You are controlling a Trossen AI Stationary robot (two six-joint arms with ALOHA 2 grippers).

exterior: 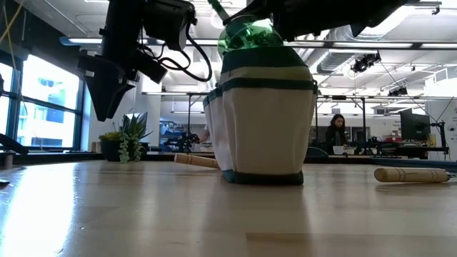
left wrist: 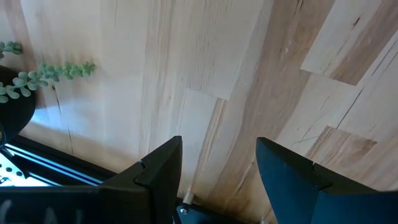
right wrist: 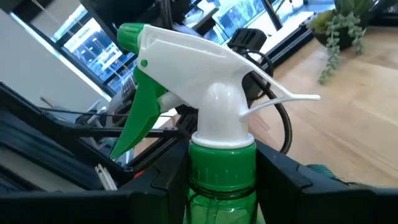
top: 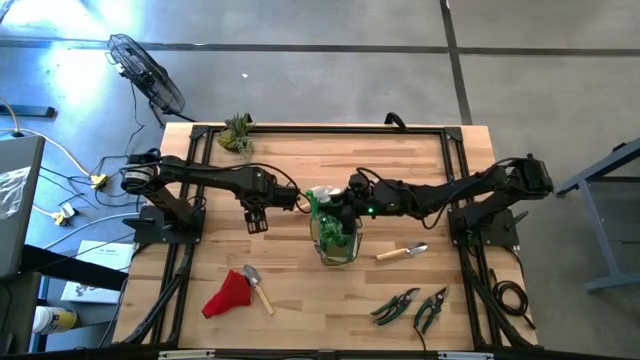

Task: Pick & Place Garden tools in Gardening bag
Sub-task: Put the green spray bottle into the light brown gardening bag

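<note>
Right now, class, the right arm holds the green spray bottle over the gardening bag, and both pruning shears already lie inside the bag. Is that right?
Not quite. The right gripper does hold the green spray bottle over the gardening bag, but the high view shows both pruning shears lying on the table, apart from the bag.

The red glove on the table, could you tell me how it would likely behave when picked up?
The red glove lies crumpled in folds, so it is probably floppy and would droop from a tool. It looks like thin fabric, so likely light. Its edge meets the trowel, which might get dragged along.
</note>
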